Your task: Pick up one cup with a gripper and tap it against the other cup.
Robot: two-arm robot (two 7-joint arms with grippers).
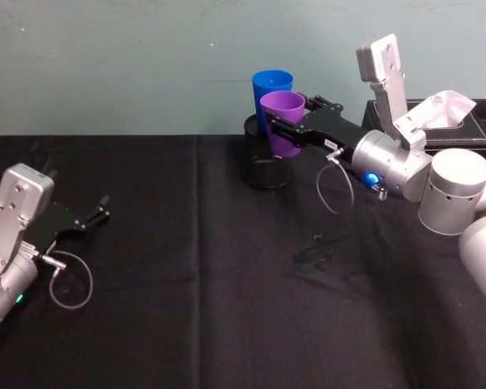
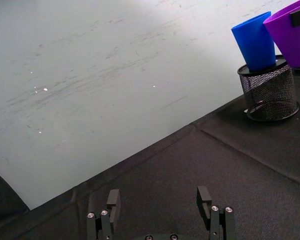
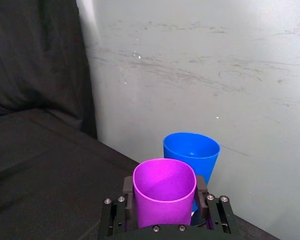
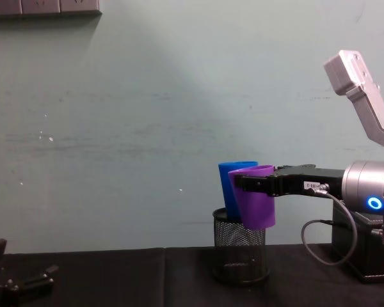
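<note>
Fingers (image 3: 200, 186) of the right gripper (image 4: 243, 182) clamp the purple cup (image 4: 256, 208) rim-up at chest-view centre-right, the blue cup (image 4: 230, 185) in the mesh holder (image 4: 240, 256) just left of it, touching or nearly; the left gripper (image 1: 103, 208) idles spread at lower left.

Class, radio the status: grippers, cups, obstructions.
Right gripper shut on purple cup, aloft beside blue cup. Blue cup in mesh holder. Left gripper open, parked left.

a pale green wall (image 4: 115, 128), scuffed and flecked with small white marks, stands right behind the tabletop (image 1: 194, 324), which is covered in creased black cloth. a dark curtain (image 3: 35, 60) hangs beside the wall. grey panels (image 4: 45, 6) sit high on the wall.
</note>
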